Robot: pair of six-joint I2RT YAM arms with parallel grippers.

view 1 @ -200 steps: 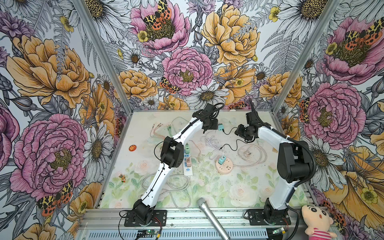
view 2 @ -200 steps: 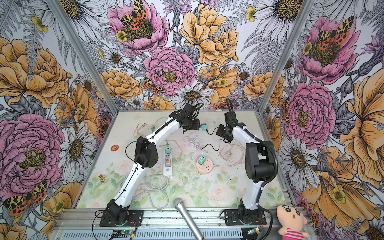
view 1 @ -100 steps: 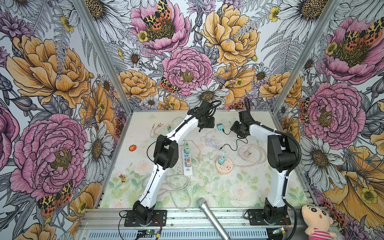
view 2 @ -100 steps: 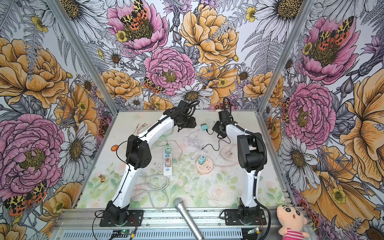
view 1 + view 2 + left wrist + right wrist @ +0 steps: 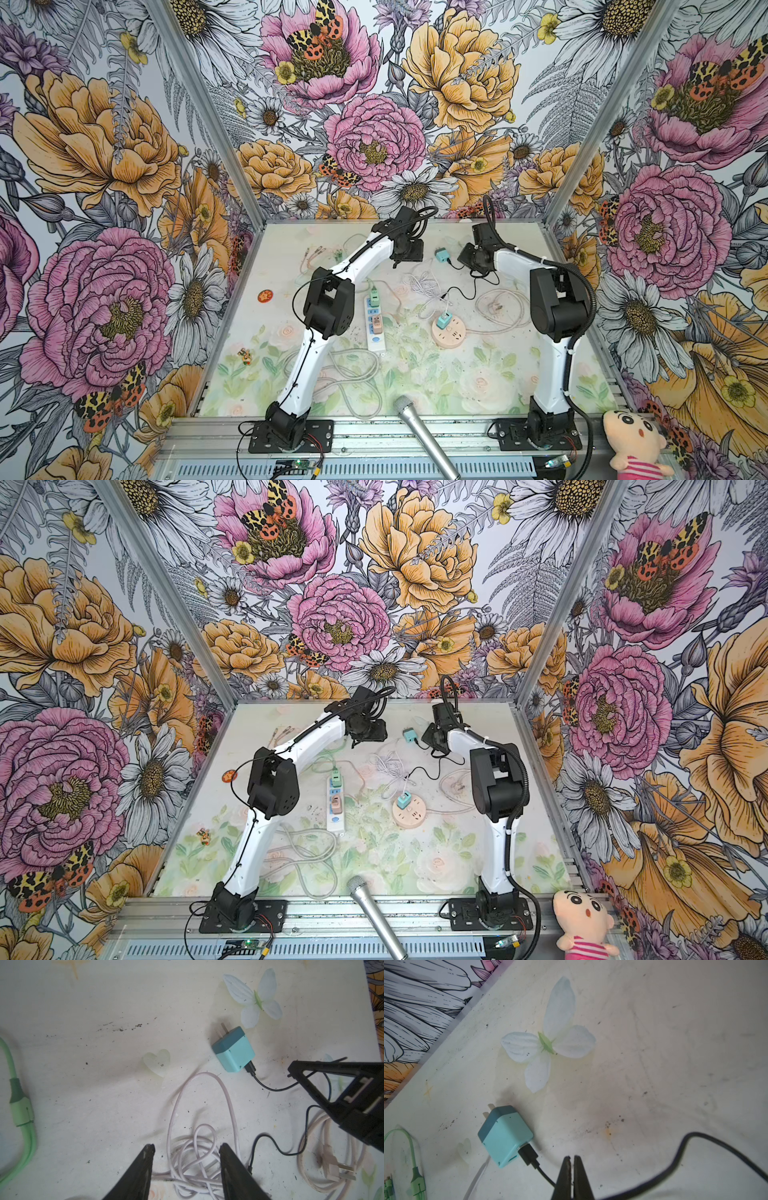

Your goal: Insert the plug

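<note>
Floral tabletop (image 5: 478,374): teal plastic charger cube (image 5: 506,1138) looks light, rigid, best pinched across flat sides; right gripper (image 5: 572,1157) closed, left gripper (image 5: 187,1147) parted.

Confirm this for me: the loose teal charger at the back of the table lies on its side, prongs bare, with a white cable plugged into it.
One thing is wrong: the cable is black, not white, as the right wrist view shows. Corrected: the loose teal charger at the back of the table lies on its side, prongs bare, with a black cable plugged into it.
</note>
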